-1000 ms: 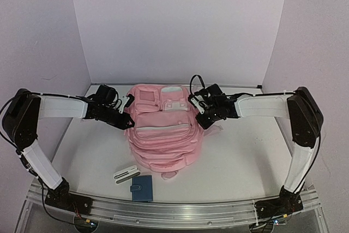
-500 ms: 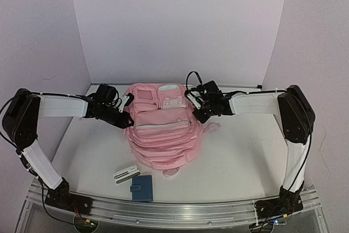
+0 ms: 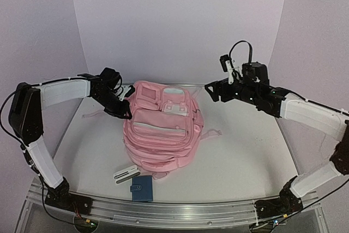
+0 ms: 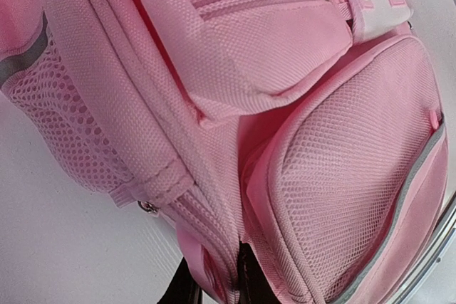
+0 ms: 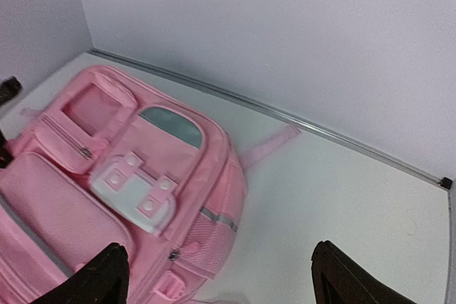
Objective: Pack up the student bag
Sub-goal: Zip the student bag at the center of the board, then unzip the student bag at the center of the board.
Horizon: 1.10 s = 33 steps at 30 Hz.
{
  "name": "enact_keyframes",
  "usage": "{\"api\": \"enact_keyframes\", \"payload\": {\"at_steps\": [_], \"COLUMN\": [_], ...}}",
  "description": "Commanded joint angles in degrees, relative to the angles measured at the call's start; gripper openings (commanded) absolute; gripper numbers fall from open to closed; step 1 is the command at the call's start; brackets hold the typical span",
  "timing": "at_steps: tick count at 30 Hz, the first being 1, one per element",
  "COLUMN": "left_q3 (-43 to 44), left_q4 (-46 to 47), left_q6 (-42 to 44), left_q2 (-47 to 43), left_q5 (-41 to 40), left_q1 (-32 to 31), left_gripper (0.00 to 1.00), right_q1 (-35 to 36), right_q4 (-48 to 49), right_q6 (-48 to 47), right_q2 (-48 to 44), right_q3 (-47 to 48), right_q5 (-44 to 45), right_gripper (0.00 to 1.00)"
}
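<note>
student bag: large, soft, pink; lies on its back in the middle of the worktop, front pockets up, top end toward the back wall, bottom end toward the arm bases.
top panel: pale grey-green patch at the bag's far end.
square pocket: sits at the upper left of the bag's front, a zip pull just below it.
buckle flap: white, with round studs at its corners, just right of the square pocket.
mesh front pocket: spans the bag's width below both, edged with pale grey trim.
side mesh pocket: on the bag's left flank, close up in the left wrist view beside a seam and a small metal ring.
strap: pink, trails from the bag's right side onto the worktop.
left gripper: pressed against the bag's upper left edge; clenched on a fold of pink fabric, seen pinched between the dark fingers at the bottom of the wrist view.
right gripper: hangs in the air to the right of the bag's top, apart from it; released, jaws spread wide, nothing between them.
white case: slim and flat, with a dark stripe, on the worktop just off the bag's near left corner.
blue wallet: just beside the white case, nearer the rail; contact between the two cannot be told.
rail: metal, along the worktop's near edge, carrying both arm bases.
</note>
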Motion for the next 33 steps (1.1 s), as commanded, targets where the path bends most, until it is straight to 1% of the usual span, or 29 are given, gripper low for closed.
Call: {"api": "enact_keyframes", "payload": {"at_steps": [1,4,6,9,12,16,21,27,29,33], "left_q3": [6.0,4.5,4.5,5.0,5.4,4.6,2.9,3.3,3.8,4.6], "left_q4": [-5.8,-1.4,0.5,2.4,3.1,4.4,6.2,6.2,5.8,5.4], "left_q6": [7.7,9.8,10.5,11.4,12.4,12.6,11.8,11.7,11.7,11.1], "left_q2": [3.4,4.3,5.1,6.1,7.2,8.1,7.9,8.3,8.6,9.1], "left_q5": [5.0,6.4,7.8,10.0,10.7,10.6,11.1,11.7,11.7,11.0], "left_q1": [1.2,3.1,3.8,3.9,3.9,3.8,3.9,3.9,3.9,3.9], "left_gripper": [0.00,0.00,0.00,0.00,0.00,0.00,0.00,0.00,0.00,0.00], "right_q1": [0.4,0.4,0.5,0.6,1.2,2.2,2.5,2.5,2.6,3.8], "right_q4": [1.4,6.6,9.0,10.6,12.9,15.1,15.2,14.8,14.4,13.6], "right_q6": [12.6,18.6,21.1,22.7,24.2,24.9,24.0,22.4,22.2,21.2], "right_q2": [-1.6,-1.5,-0.2,3.5,7.0,11.5,18.2,25.5,27.5,29.4], "right_q3": [-5.3,-9.1,-10.8,-11.5,-11.3,-9.5,-5.5,-0.7,0.6,1.7], "right_q5": [-20.0,-26.2,-28.7,-30.4,-32.6,-33.0,-32.9,-31.2,-30.4,-32.0], "right_gripper": [0.91,0.92,0.93,0.93,0.91,0.91,0.91,0.91,0.91,0.90]}}
